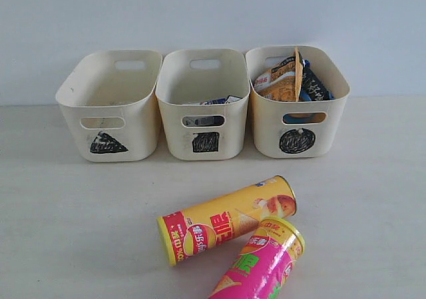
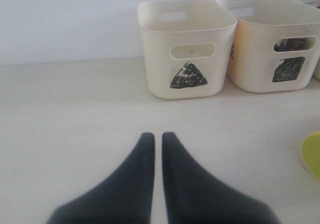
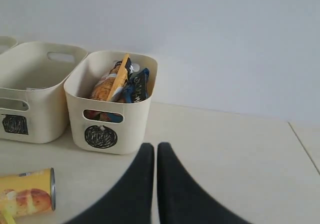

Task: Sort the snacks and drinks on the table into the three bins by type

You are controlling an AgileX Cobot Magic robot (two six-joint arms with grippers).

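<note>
Beige table (image 1: 66, 232): yellow tube (image 1: 226, 222), pink tube (image 1: 259, 266) lying near each other; left pincer (image 2: 154, 135), right pincer (image 3: 155, 145) both together, empty

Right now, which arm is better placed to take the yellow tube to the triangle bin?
Left, probably. The left fingers face the triangle bin, and the yellow tube points its lid toward that side. The right fingers face the circle bin.
</note>
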